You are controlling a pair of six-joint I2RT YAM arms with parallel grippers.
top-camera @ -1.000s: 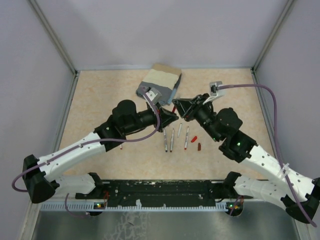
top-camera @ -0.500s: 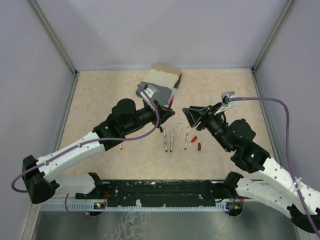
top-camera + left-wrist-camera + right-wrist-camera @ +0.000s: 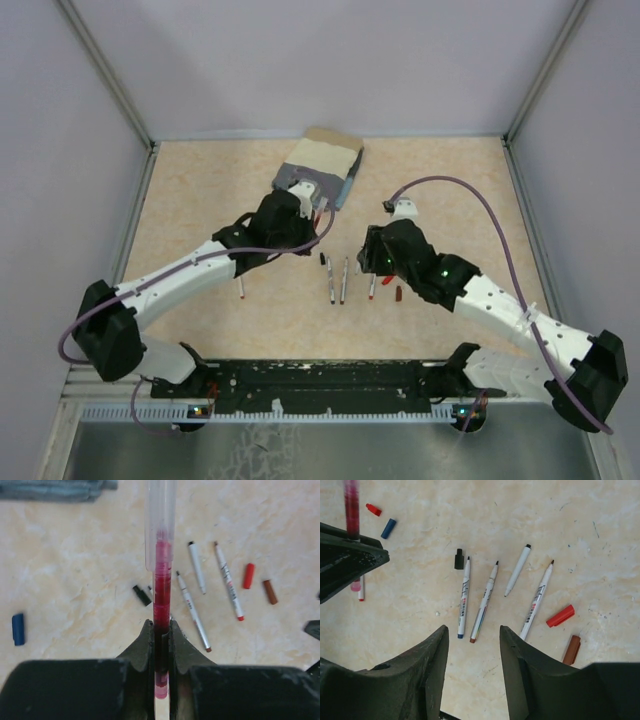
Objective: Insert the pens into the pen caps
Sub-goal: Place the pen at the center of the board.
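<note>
My left gripper (image 3: pixel 161 630) is shut on a red-inked pen (image 3: pixel 161 585) with a clear barrel, held above the table; from above this gripper (image 3: pixel 316 228) is left of centre. My right gripper (image 3: pixel 474 630) stands open and empty over a row of white pens (image 3: pixel 484 602), also seen from above (image 3: pixel 343 280). Loose pen caps lie around: red cap (image 3: pixel 560 616), brown cap (image 3: pixel 571 650), black cap (image 3: pixel 459 559), blue cap (image 3: pixel 388 528), and another small red cap (image 3: pixel 373 509). In the top view the right gripper (image 3: pixel 372 262) hangs well above the pens.
A folded grey-beige cloth (image 3: pixel 320 165) lies at the back of the table. One more pen (image 3: pixel 241 290) with a red end lies under the left arm. Grey walls and metal rails enclose the table on three sides.
The two grippers were together at mid-table; the right one has opened, drawn away and dropped over the pen row. The left arm pulled back left, still holding the red pen.
</note>
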